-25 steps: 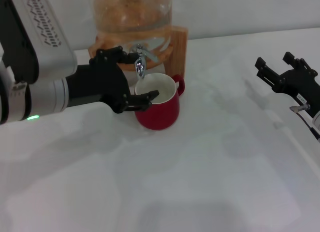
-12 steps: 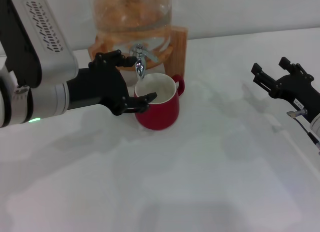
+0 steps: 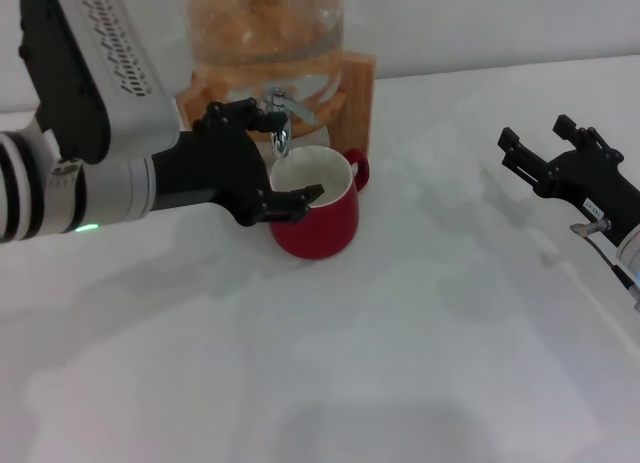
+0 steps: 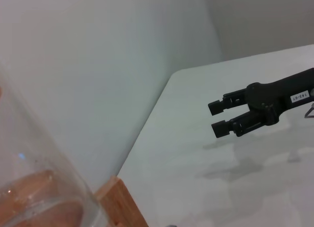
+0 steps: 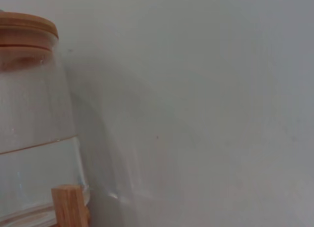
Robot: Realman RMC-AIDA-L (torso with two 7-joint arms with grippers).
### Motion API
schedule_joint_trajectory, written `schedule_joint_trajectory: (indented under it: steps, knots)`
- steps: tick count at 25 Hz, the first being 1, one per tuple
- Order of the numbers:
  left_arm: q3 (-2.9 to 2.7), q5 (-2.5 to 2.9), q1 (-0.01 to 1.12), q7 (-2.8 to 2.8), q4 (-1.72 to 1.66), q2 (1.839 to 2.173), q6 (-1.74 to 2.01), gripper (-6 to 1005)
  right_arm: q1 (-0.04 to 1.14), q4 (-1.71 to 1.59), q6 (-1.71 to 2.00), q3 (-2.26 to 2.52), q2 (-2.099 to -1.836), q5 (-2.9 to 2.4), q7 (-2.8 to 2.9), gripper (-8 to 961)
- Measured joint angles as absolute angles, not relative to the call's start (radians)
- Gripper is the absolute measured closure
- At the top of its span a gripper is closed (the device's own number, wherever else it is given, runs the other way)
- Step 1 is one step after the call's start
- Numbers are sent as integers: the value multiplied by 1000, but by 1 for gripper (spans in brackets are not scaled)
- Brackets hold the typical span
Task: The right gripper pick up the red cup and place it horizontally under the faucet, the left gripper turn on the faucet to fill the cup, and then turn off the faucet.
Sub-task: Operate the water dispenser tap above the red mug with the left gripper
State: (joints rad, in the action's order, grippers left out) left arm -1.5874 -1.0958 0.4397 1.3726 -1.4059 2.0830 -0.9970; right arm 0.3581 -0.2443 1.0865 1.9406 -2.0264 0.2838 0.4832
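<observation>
The red cup stands upright on the white table, its white inside right under the spout of the chrome faucet. The faucet sticks out of a glass jar on a wooden stand. My left gripper is open. Its upper fingers sit beside the faucet's lever and its lower finger reaches the cup's near rim. I cannot tell if water runs. My right gripper is open and empty, far to the right; it also shows in the left wrist view.
The right wrist view shows the glass jar with its wooden lid and a stand post against a plain wall. The left wrist view shows the jar's wall and the stand's corner.
My left arm has shifted a little to the right, its claw staying at the faucet and cup. My right gripper has drifted slightly left and down. The cup has not moved.
</observation>
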Motion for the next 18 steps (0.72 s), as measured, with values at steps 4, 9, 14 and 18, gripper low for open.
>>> schedule_joint_trajectory:
  steps: [4,9,14,18]
  knots:
    - [-1587,-1095,459,1377,-1391,2083,-997,150,357,-245,1088,1941,-2026,284,483,95]
    - [-1587,-1095,480,1378,-1380,2083,-998,150,357,-245,1088,1940,-2026,285,483,95]
    - [-1585,-1095,495,1378,-1365,2083,-1000,150,357,-245,1091,1940,-2026,287,483,95]
    - [-1585,-1095,506,1378,-1349,2083,-1002,150,358,-245,1092,1940,-2026,289,483,95]
